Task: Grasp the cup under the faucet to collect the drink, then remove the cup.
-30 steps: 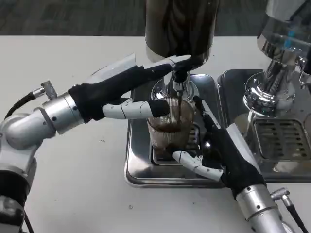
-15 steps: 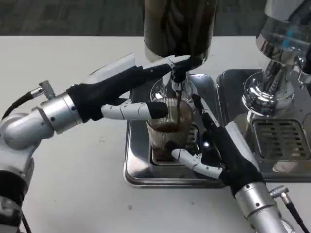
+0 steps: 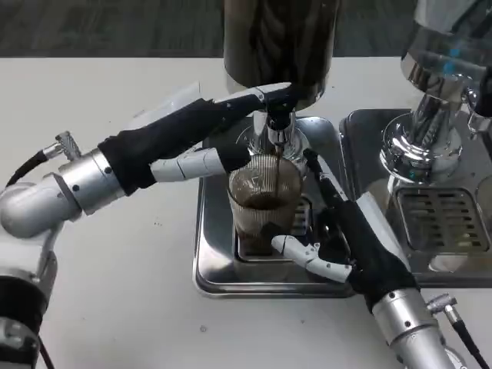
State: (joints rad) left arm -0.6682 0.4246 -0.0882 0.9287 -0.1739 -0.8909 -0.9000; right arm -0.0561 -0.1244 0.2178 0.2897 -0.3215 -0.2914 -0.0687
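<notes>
Since the earlier frame the drink level in the cup [image 3: 264, 204] has risen; cup upright on the tray [image 3: 211, 265] under the faucet [image 3: 277, 132] to catch the stream, left robot hand [image 3: 201, 142] pressing the lever, right robot hand [image 3: 338, 238] open beside the cup.

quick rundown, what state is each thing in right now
cup: upright under the faucet, partly filled with dark drink
faucet: pouring a dark stream
left hand: pressing the faucet lever
right hand: open beside the cup
drip tray: under the cup
</notes>
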